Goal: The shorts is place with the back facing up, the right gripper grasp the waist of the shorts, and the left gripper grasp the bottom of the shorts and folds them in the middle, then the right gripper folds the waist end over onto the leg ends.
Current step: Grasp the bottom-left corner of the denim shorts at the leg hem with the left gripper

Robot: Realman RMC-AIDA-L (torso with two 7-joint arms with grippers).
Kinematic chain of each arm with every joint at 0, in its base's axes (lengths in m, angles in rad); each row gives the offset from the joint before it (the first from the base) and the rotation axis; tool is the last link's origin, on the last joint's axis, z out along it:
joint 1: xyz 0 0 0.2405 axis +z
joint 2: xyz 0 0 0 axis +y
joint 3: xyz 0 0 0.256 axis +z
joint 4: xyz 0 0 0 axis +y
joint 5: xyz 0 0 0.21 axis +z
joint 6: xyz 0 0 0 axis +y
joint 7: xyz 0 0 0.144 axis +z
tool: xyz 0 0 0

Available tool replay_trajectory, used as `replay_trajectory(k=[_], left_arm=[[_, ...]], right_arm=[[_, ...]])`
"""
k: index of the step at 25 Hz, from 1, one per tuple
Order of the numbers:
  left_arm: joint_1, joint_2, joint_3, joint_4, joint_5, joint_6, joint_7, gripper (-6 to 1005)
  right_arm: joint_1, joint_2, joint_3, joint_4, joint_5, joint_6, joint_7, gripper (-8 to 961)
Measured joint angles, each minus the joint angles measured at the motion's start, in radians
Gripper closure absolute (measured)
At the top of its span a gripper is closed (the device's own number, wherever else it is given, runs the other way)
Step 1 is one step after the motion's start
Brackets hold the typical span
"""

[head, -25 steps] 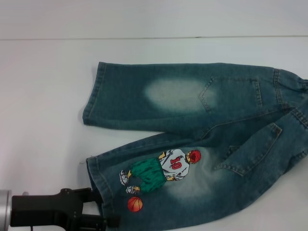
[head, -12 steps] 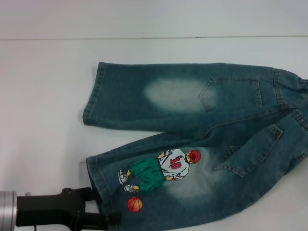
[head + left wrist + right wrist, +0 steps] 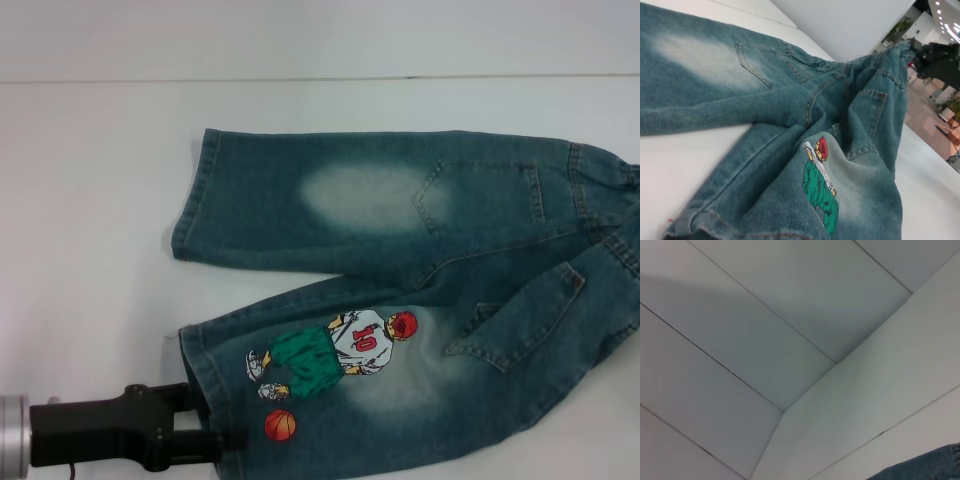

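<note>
The shorts (image 3: pixel 400 290) lie with their legs on the white table and the waist held up off it, back pockets up, legs pointing left. The cartoon basketball print (image 3: pixel 335 360) is on the near leg. The waist (image 3: pixel 610 190) runs off the right edge of the head view. My left gripper (image 3: pixel 215 420) sits at the near leg's hem (image 3: pixel 200 360), the bottom of the shorts, near the middle of its edge. The left wrist view looks along that leg toward the ruffled waist (image 3: pixel 892 50), where the all-black right gripper (image 3: pixel 935 57) sits right against the band. The right wrist view catches only a scrap of denim (image 3: pixel 920 471).
The white table (image 3: pixel 90 250) spreads left of and behind the shorts, with a seam line along the back. The far leg's hem (image 3: pixel 190 200) lies flat. The right wrist view shows pale wall panels (image 3: pixel 765 340).
My left gripper has shifted slightly away from the table's front edge, staying at the near leg's hem. The shorts have not moved.
</note>
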Motion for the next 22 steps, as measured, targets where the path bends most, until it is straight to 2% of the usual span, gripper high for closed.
replay_trajectory(k=[10,20,22], left_arm=[[-0.031,-0.003,-0.001,-0.031,-0.013,-0.058,-0.025,293],[-0.046,-0.001,0.005,-0.033,-0.033,-0.064,-0.106,769],[-0.048,0.001,0.003,-0.027,-0.035,-0.046,-0.131,833]], right_arm=[[-0.001,0.002,0.001,0.001,0.003,-0.016,0.007,874],[-0.005,-0.001,0.01,0.002,0.006,-0.03,0.01,872],[-0.006,-0.001,0.01,0.002,0.006,-0.031,0.012,871]])
